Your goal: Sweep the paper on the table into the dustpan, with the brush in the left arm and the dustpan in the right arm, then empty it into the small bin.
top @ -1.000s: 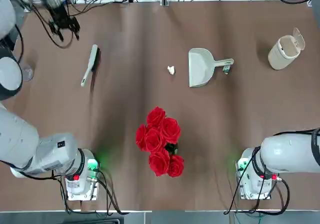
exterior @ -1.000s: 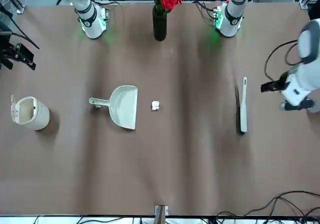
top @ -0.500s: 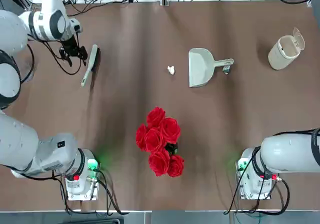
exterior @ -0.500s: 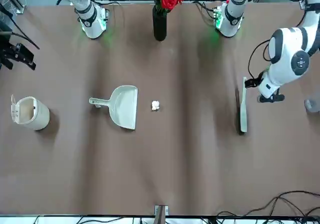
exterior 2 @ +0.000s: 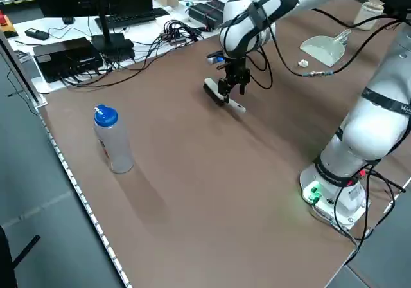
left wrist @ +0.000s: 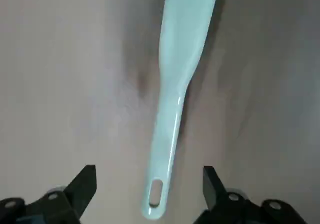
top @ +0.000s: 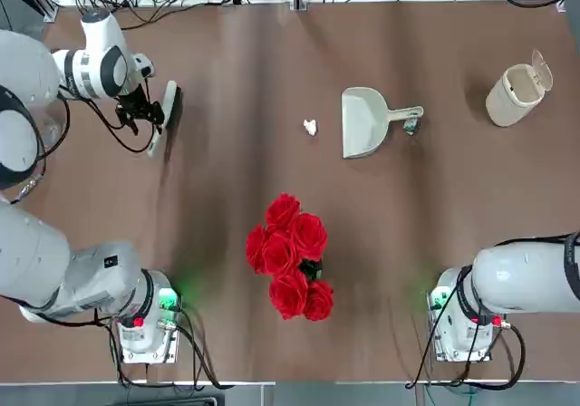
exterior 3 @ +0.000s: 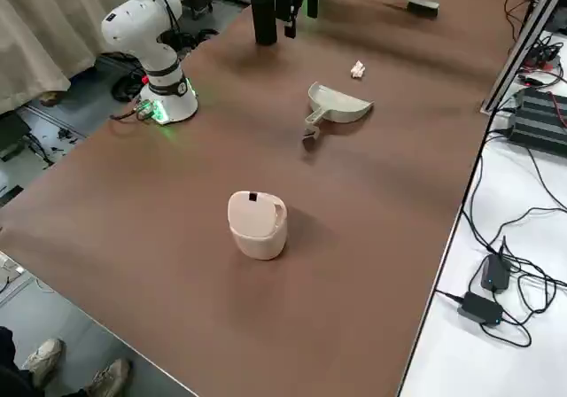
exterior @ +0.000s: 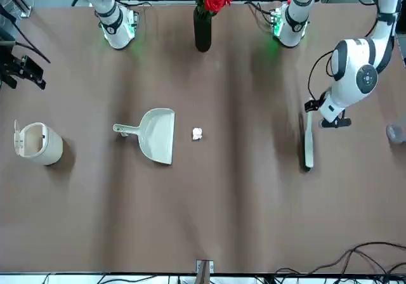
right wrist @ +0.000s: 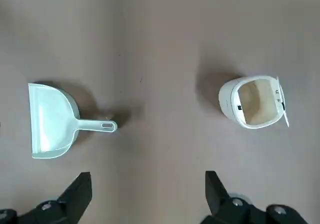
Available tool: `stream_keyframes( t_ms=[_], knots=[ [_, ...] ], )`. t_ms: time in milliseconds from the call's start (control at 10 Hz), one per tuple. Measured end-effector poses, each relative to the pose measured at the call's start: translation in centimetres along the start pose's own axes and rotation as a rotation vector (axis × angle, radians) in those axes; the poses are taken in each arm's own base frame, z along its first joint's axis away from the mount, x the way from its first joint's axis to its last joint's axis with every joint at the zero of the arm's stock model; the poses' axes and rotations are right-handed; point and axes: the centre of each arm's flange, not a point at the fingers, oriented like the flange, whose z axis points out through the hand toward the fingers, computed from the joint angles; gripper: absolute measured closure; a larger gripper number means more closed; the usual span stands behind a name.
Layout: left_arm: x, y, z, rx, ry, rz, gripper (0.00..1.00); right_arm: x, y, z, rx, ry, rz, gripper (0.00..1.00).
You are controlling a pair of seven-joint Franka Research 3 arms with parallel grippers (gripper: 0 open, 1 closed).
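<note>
Pale slim brush (left wrist: 172,94) on our worktop (top: 245,333), dark bristles mostly hidden beneath, left claw (left wrist: 150,191) open over its handle, right claw (right wrist: 150,189) open, far off on the bin's side.

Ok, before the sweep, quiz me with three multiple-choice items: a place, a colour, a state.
1. The crumpled white paper ball lies:
A) in the dustpan
B) between the pale-handled, dark-bristled brush and the pale, flared plastic dustpan
C) in the bin

2. The flowers are:
A) yellow
B) white
C) red

3. The black two-fingered left pincer, over the brush handle, is:
A) open
B) shut on the handle
C) shut on the dustpan

1 B: the top view shows brush, paper, dustpan in that order.
2 C: the top view shows red blooms.
3 A: the left wrist view shows gaps on both sides of the handle.
</note>
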Motion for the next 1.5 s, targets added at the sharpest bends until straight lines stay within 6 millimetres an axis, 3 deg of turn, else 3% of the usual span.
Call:
stream_keyframes(
  t_ms=[400,800,1100,1200,1400,1500],
  knots=[
    [0.2,0.1,2.0,0.023,-0.004,0.023,0.1,0.0,0.0,0.0,0.0,0.0,0.0,0.0],
    [0.3,0.4,3.0,0.019,-0.011,0.025,0.37,0.0,0.0,0.0,0.0,0.0,0.0,0.0],
    [0.3,0.4,3.0,0.019,-0.014,0.026,0.4,0.1,-0.2,0.1,0.0,-0.002,-0.006,0.0],
    [0.3,0.5,3.0,0.02,-0.015,0.027,0.47,0.2,-0.8,0.4,0.0,-0.007,-0.035,0.0],
    [0.2,0.5,3.0,0.02,-0.016,0.028,0.57,0.7,-4.0,1.3,0.004,-0.025,-0.234,0.0],
    [0.3,0.5,3.0,0.02,-0.016,0.028,0.71,1.0,-6.0,2.1,0.008,-0.039,-0.339,0.0]
  ],
)
